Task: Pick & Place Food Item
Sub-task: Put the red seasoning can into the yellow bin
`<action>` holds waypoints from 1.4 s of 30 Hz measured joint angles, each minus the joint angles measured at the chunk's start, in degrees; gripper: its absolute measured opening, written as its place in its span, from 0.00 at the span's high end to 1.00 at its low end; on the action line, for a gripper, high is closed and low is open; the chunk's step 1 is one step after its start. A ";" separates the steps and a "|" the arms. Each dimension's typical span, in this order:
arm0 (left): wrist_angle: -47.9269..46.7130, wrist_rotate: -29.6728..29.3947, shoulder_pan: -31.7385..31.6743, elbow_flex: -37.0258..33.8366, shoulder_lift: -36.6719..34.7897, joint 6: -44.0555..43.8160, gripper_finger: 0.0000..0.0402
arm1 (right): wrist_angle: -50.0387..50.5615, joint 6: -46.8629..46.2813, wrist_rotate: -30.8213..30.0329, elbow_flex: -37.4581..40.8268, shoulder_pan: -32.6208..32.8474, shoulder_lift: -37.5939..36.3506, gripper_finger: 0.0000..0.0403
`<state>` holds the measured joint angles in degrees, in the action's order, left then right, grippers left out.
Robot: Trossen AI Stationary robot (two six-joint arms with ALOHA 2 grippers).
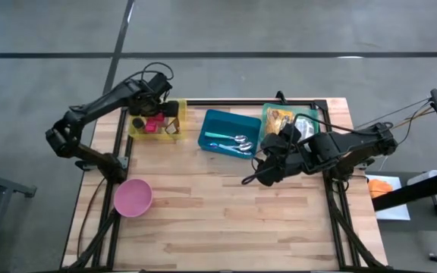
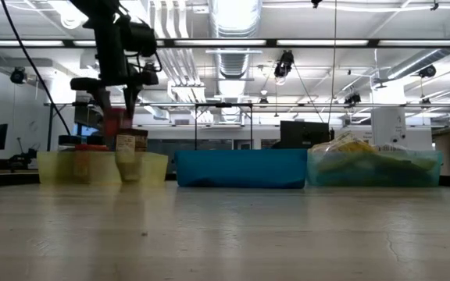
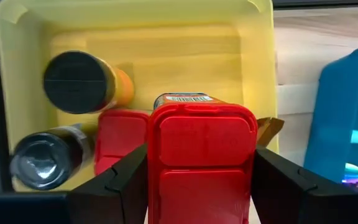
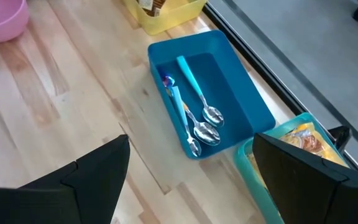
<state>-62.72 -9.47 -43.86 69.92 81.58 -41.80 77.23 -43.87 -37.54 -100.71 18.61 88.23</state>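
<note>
Clamping a red-lidded container [image 3: 202, 162] between its two dark fingers [image 3: 118, 183], the left gripper [image 1: 155, 114] hangs over the yellow bin [image 1: 174, 130] at the table's far left corner; the container's lid fills the wrist view, so its body and whatever it holds are hidden, and only a strip of label shows past the lid's far edge; whether it is clear of the bin floor cannot be told from above, though the low view shows it raised above the bin's rim. Under and beside it in the bin lie a second red lid [image 3: 118, 135], a jar with a black cap and orange side [image 3: 79, 82], and a dark-capped bottle [image 3: 47, 160] partly cut off by the gripper body; a brown-labelled jar [image 2: 130, 156] stands there too.

The right gripper [image 1: 258, 176] waits released above the table's middle, its fingers spread wide with nothing between them. Beyond it the blue bin [image 4: 253, 106] holds spoons and a blue-handled utensil [image 4: 190, 84]; the teal bin [image 1: 327, 121] next to it holds yellow packaged food [image 1: 279, 119], half covered by the right arm from above. A pink bowl [image 1: 133, 197] sits near the table's left edge.
</note>
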 joint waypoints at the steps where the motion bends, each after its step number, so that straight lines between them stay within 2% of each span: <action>1: 0.84 0.00 0.00 -0.62 0.00 0.00 0.45 | 0.04 -0.08 0.02 0.00 0.01 0.00 0.17; 33: 15.31 1.33 0.15 -17.16 0.08 1.00 0.45 | 0.11 -0.80 0.22 0.00 0.02 0.02 0.17; 42: 15.77 1.99 0.15 -18.70 0.02 0.93 0.45 | 0.15 -1.31 0.70 0.00 0.45 0.02 0.17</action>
<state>-46.95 -7.49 -43.71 51.22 81.60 -40.88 77.38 -45.18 -36.84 -100.71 19.06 88.25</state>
